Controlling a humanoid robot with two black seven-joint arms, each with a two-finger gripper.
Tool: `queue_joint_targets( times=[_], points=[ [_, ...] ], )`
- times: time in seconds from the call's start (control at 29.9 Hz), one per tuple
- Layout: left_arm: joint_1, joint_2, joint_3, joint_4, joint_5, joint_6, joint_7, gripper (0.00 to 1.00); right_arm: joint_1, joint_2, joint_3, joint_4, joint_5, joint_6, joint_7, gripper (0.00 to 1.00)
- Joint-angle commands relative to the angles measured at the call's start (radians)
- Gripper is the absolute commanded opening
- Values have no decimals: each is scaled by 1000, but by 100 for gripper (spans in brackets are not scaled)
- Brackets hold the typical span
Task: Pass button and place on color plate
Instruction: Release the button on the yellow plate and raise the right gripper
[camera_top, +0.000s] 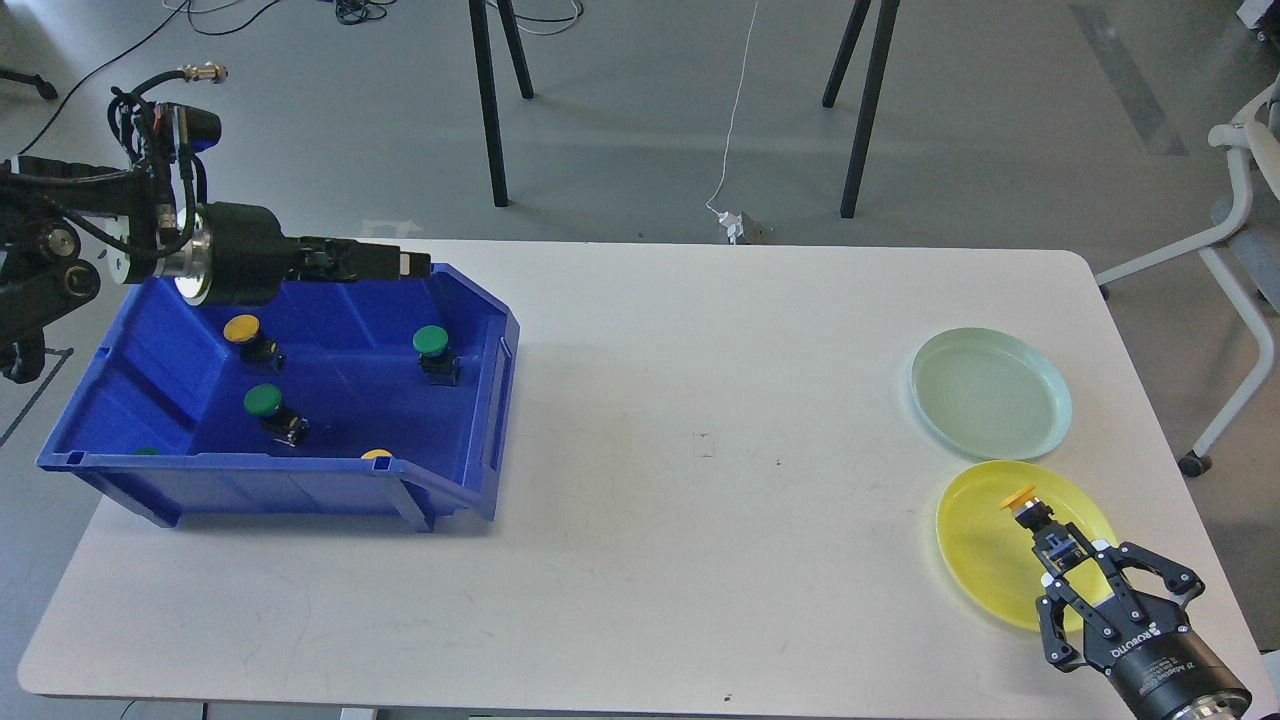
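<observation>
Down near the tabletop's (640, 420) front right corner, a yellow-capped button (1030, 508) is held just above the yellow plate (975, 555) by the right end effector (1085, 562), whose fingers are closed on the button's dark base. White lettering on that end effector's body reads ROBOTIQ. A pale green plate (990, 392) sits just behind the yellow one. At the left edge, the blue bin (300, 470) holds green and yellow buttons. Above its back wall hangs the left end effector (395, 262); whether its fingers are apart cannot be told.
</observation>
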Motion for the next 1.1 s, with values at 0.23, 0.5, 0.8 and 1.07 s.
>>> queue_joint_targets(
  times=[0.23, 0.5, 0.8, 1.07],
  points=[
    [43, -5, 24, 121, 97, 0, 0, 80, -3, -2, 14, -15, 165, 86, 2, 97],
    [121, -3, 24, 172, 290, 0, 0, 80, 70, -16, 72, 85, 168, 101, 0, 97],
    [151, -8, 14, 225, 307, 0, 0, 80, 377, -28, 75, 84, 136, 101, -107, 97],
    [157, -45, 13, 236, 299, 0, 0, 80, 469, -29, 74, 84, 137, 101, -117, 97]
  ],
)
